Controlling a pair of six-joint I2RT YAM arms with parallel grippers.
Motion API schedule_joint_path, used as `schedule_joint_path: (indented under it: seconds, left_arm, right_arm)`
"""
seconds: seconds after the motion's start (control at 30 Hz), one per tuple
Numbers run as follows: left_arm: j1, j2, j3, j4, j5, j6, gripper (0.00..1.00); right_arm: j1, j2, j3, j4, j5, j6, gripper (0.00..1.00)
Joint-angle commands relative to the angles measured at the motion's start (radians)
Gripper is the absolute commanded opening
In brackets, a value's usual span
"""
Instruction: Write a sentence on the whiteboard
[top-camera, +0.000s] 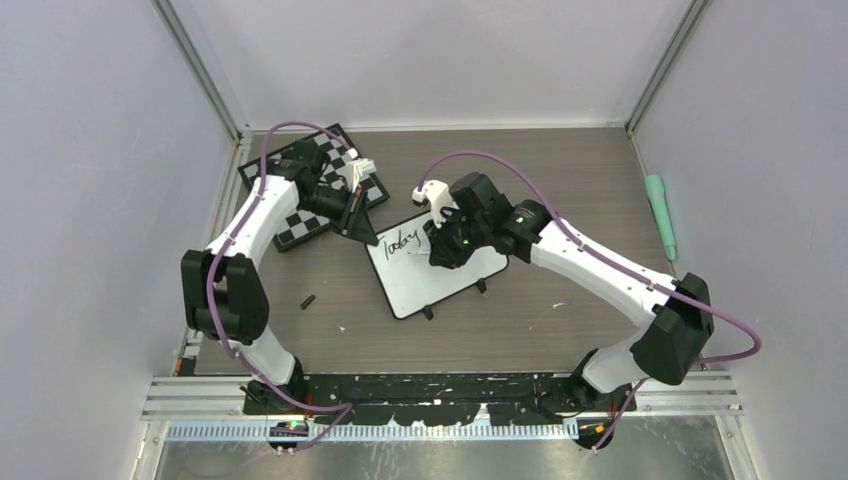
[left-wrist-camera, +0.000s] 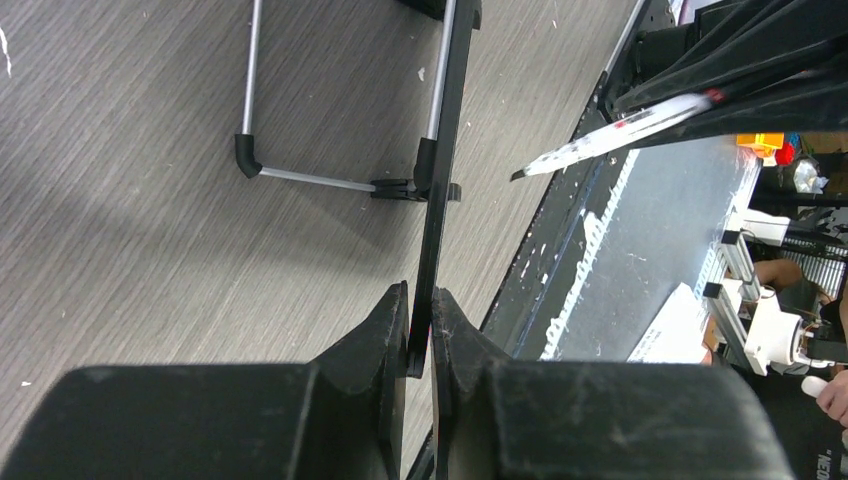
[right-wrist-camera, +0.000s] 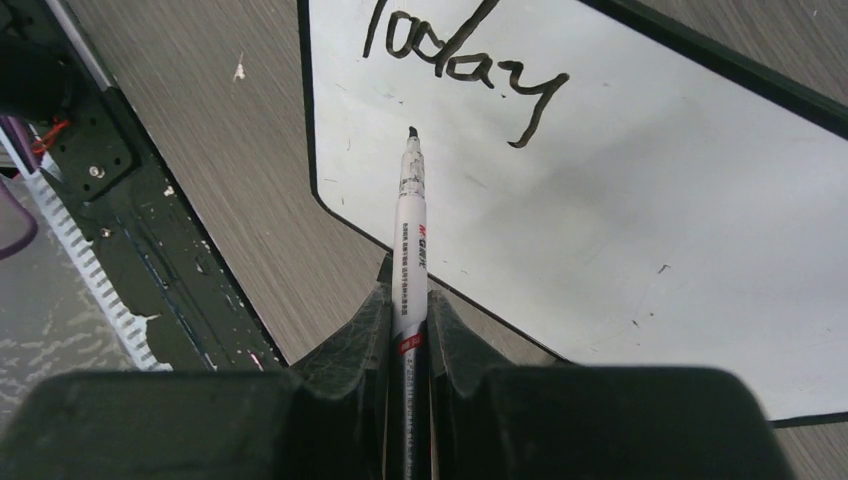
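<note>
Left gripper (left-wrist-camera: 420, 305) is seen clamped on the whiteboard (top-camera: 432, 280) edge, mid-table. Of the sentence (right-wrist-camera: 465, 60), only "Today" is written. At right, the marker (right-wrist-camera: 410, 230) is pinched by the right gripper (right-wrist-camera: 408, 325), tip apparently lifted. An apostrophe-s is likely called for next.

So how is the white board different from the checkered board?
The whiteboard is plain white with Today written on it; the chessboard is covered in black and white squares. The whiteboard sits mid-table, its edge pinched by the left gripper; the chessboard lies at the far left, with no gripper on it. Both are boards with dark edges, set askew.
</note>
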Motion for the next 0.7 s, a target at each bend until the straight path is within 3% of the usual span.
schedule_joint_path:
  seconds: [0.0, 0.67]
  left_arm:
    - [0.000, -0.051, -0.027, 0.007, -0.003, -0.033, 0.00]
    - [0.000, -0.094, -0.099, 0.048, -0.014, -0.093, 0.00]
  right_arm:
    - [-0.036, -0.086, 0.043, 0.003, -0.061, 0.021, 0.00]
    - [-0.106, -0.139, -0.015, 0.016, -0.122, 0.032, 0.00]
